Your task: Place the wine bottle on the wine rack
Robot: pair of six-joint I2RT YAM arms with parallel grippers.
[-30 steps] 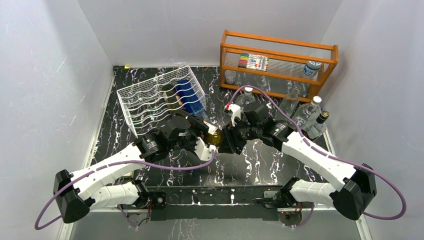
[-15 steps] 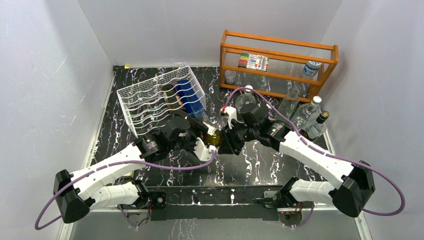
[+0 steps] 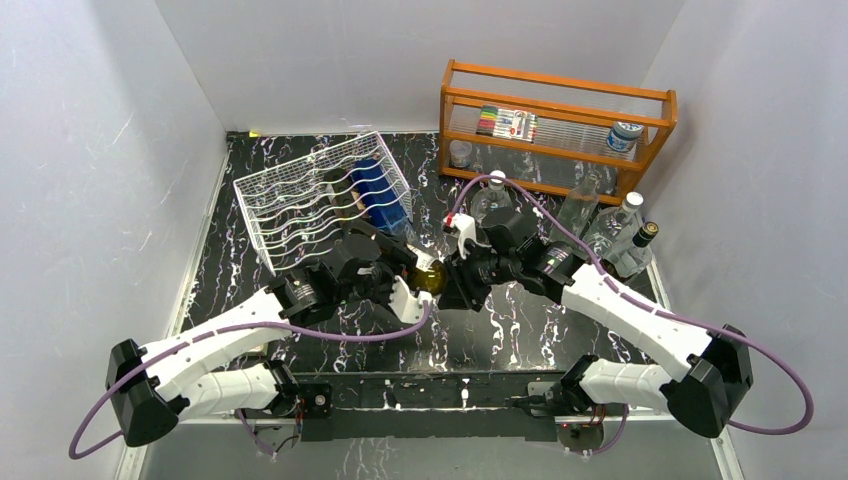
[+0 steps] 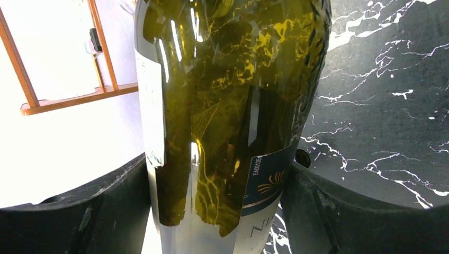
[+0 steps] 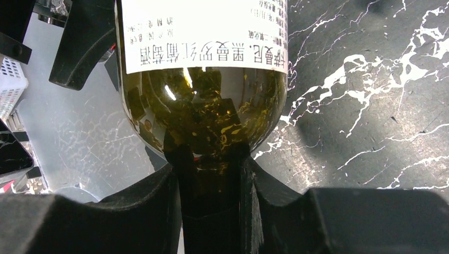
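Note:
The wine bottle, dark green glass with a white label, lies roughly level between my two arms at the table's middle. My left gripper is shut on the bottle's body, with a finger pressed on each side. My right gripper is shut on its neck, just below the shoulder. The white wire wine rack stands at the back left, just behind my left gripper. It holds a blue bottle and a dark one beside it.
An orange wooden shelf with markers and a jar stands at the back right. Several clear bottles and a dark-capped one stand in front of it, close to my right arm. Grey walls close in both sides.
My right arm has shifted slightly to the left, toward the bottle. The left arm and the bottle have barely moved.

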